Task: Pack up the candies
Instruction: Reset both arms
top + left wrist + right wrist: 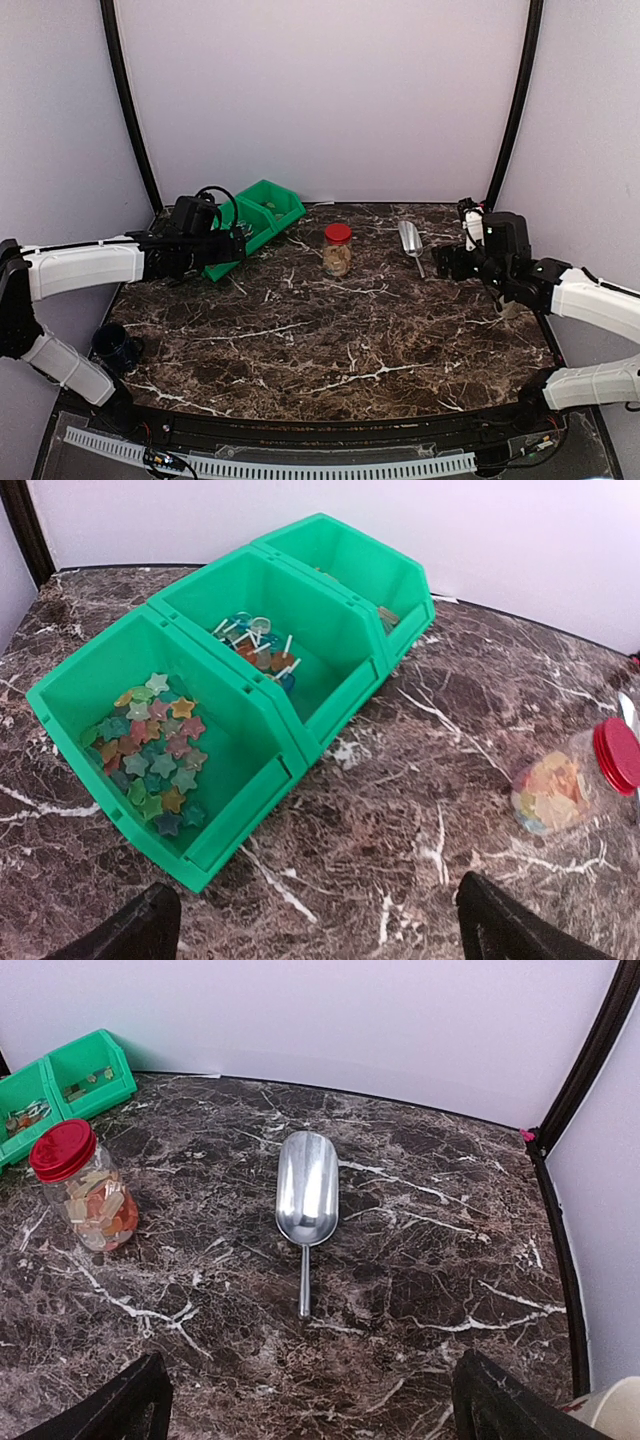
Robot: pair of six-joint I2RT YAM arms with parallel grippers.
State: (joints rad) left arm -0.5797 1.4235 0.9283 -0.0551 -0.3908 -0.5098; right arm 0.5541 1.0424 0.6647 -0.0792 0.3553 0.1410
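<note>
Right wrist shows candies [100, 1215] in jar [70, 1165] ahead-left of the wide-open right tool [310, 1400].

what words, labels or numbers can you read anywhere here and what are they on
None: no readable text shows in any view.
The jar and its red lid show no label.
The green bins and the metal scoop show no markings.
</note>
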